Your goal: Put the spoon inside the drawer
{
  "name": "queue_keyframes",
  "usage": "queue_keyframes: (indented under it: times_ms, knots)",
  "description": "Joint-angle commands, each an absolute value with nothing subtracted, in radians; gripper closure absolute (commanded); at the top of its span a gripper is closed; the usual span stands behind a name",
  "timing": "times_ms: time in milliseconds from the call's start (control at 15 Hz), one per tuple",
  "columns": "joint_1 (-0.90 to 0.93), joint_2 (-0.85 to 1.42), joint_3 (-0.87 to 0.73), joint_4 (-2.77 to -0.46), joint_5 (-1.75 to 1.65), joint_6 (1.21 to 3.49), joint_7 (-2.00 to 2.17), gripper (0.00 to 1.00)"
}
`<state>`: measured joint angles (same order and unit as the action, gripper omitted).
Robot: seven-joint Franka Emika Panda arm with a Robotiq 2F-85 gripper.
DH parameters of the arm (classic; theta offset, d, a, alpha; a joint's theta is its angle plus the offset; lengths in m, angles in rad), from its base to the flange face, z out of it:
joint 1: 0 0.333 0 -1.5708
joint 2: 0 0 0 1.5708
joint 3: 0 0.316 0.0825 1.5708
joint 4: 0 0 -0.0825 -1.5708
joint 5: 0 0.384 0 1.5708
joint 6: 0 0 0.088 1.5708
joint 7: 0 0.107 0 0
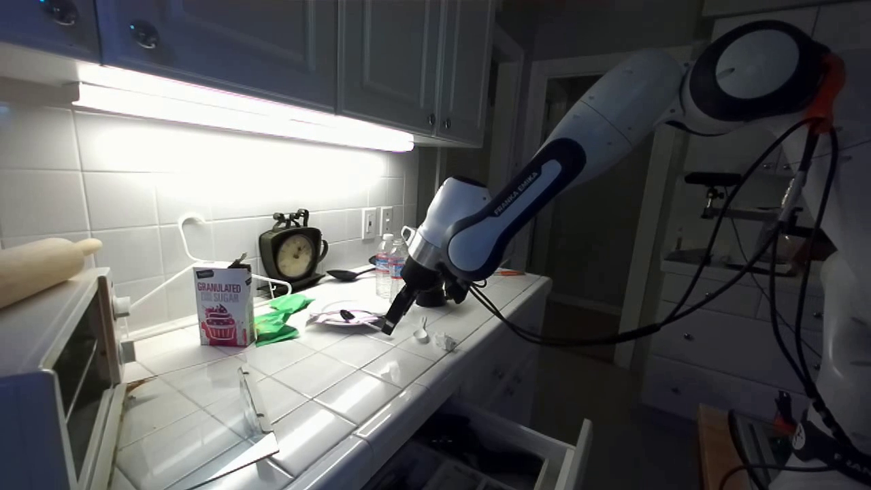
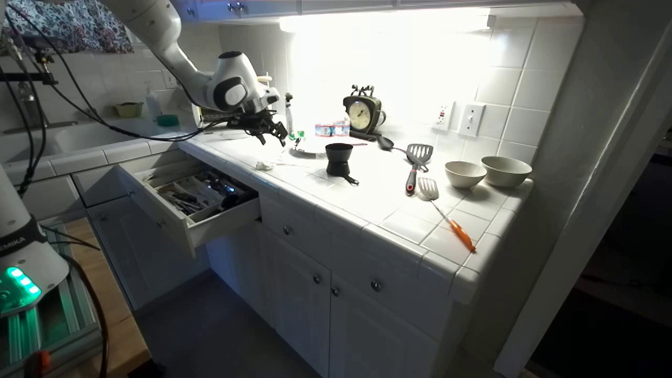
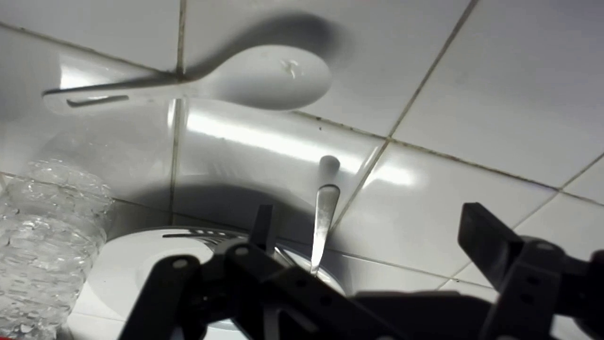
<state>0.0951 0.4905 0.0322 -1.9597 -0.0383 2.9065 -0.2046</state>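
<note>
A small, slim, dark-looking spoon with a rounded end lies on a round white plate, seen in an exterior view; its material and finer detail are too small to make out. In both exterior views, the white, flat-fronted kitchen drawer stands open below the white tiled counter, its shadowed interior divided into compartments holding jumbled utensils.
</note>
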Motion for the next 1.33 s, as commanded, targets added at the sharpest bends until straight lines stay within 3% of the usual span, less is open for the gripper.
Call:
queue_keyframes:
  times_ms: [0, 1133, 1200, 1267]
  knots:
    - [0.096, 0.556, 0.036, -1.877, -0.080, 2.898, -0.180, 0.00]
    - [0.110, 0.655, 0.011, -1.808, -0.072, 2.986, -0.124, 0.00]
    - [0.109, 0.656, 0.012, -1.807, -0.071, 2.988, -0.122, 0.25]
    - [0.109, 0.657, 0.012, -1.806, -0.071, 2.991, -0.121, 0.28]
